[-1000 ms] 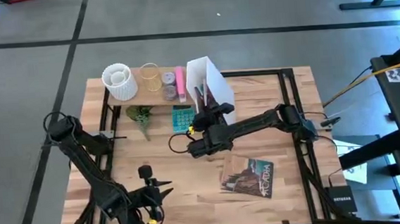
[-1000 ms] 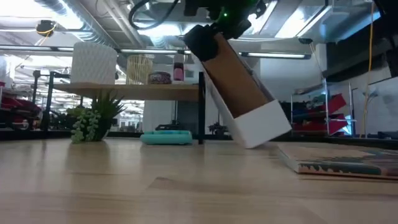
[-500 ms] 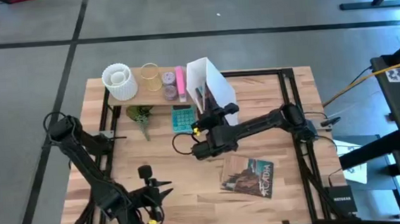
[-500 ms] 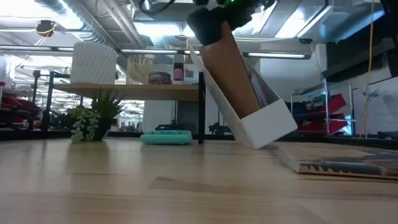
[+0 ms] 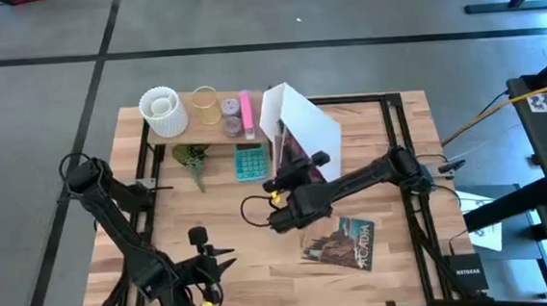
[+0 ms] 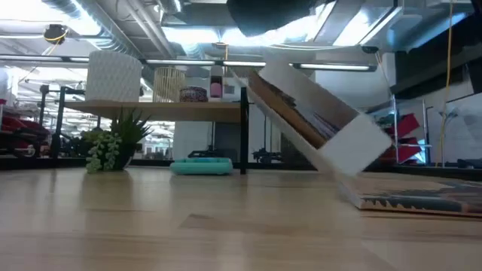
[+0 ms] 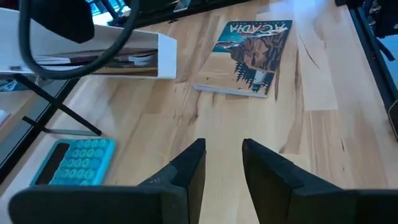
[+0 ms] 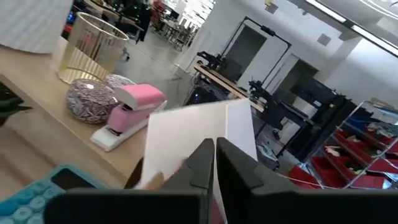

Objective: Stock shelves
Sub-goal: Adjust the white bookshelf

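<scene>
Shelf (image 5: 199,122), raised light-wood plank on black frame, at the table's far left; I count on it a white ribbed pot (image 5: 162,111), a gold wire cup (image 5: 204,105), two patterned round tins (image 5: 232,124) and a pink stapler (image 5: 246,110). Beneath it: a small green plant (image 5: 193,161) and a teal calculator (image 5: 249,161). White file box (image 5: 297,129): tilted steeply just beside the shelf's end, papers inside, one lower corner on the table in my low view. Right gripper (image 5: 278,184): by the box's open top, fingers pressed nearly together; they pinch the box's edge. Left gripper (image 7: 222,163): near table edge, fingers slightly spread, holding nothing. Book (image 5: 340,241): flat on table (image 5: 397,260), near the right arm.
</scene>
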`<act>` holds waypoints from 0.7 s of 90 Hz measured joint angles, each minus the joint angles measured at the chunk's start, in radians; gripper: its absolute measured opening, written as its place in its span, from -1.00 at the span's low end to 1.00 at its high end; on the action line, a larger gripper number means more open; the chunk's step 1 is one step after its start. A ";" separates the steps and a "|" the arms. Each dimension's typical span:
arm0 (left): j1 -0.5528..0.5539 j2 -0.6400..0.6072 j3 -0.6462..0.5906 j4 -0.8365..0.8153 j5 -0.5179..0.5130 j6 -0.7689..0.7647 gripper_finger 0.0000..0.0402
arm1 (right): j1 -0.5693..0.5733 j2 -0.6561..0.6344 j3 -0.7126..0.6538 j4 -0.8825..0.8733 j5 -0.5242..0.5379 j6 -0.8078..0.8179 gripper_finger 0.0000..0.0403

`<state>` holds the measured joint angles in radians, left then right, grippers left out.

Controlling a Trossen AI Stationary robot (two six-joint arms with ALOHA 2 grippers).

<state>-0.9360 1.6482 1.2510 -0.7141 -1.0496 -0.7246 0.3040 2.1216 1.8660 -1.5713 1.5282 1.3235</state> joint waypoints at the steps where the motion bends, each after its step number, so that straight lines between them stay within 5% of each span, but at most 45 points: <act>1: 0.000 0.000 0.000 0.000 0.000 0.000 -0.55 | 0.001 0.000 0.000 0.000 0.000 0.000 -0.97; 27: 0.000 0.000 0.000 0.000 0.000 0.000 -0.55 | 0.052 -0.003 -0.001 0.000 0.002 -0.005 -0.84; 47: 0.002 0.000 0.000 -0.001 0.000 0.004 -0.55 | 0.120 -0.047 -0.002 0.001 -0.012 -0.073 -0.44; 63: 0.003 0.000 0.000 0.001 0.000 0.018 -0.55 | 0.131 -0.113 -0.001 -0.001 -0.266 -0.299 -0.03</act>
<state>-0.9333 1.6482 1.2510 -0.7136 -1.0500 -0.7063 0.4347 2.0091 1.8648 -1.5719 1.2619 1.0246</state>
